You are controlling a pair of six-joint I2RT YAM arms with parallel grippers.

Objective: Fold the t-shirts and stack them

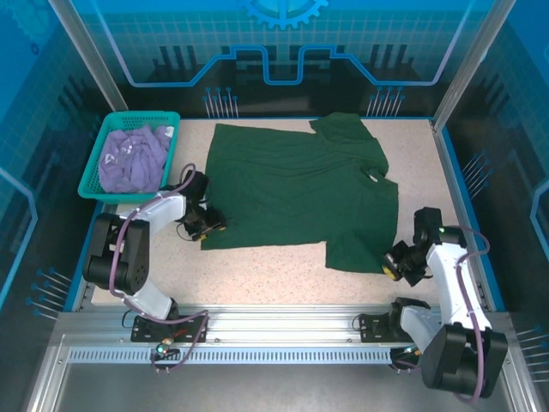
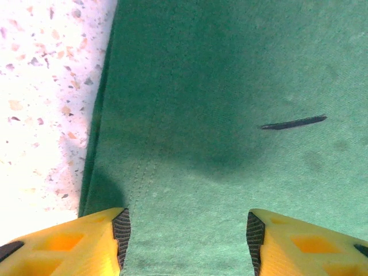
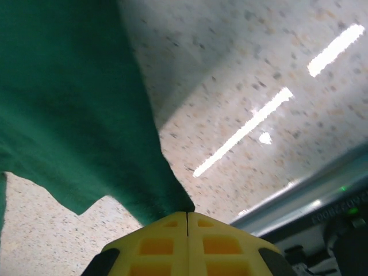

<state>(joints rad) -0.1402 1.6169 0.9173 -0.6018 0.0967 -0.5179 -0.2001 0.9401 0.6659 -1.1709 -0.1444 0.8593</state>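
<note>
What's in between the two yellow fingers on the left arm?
The dark green t-shirt lies across the gap between the open left fingers, near its edge, in the left wrist view.

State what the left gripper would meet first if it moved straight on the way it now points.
Most likely the dark green t-shirt: the left gripper, open, faces its cloth near one edge with nothing between, though depth is unclear.
</note>
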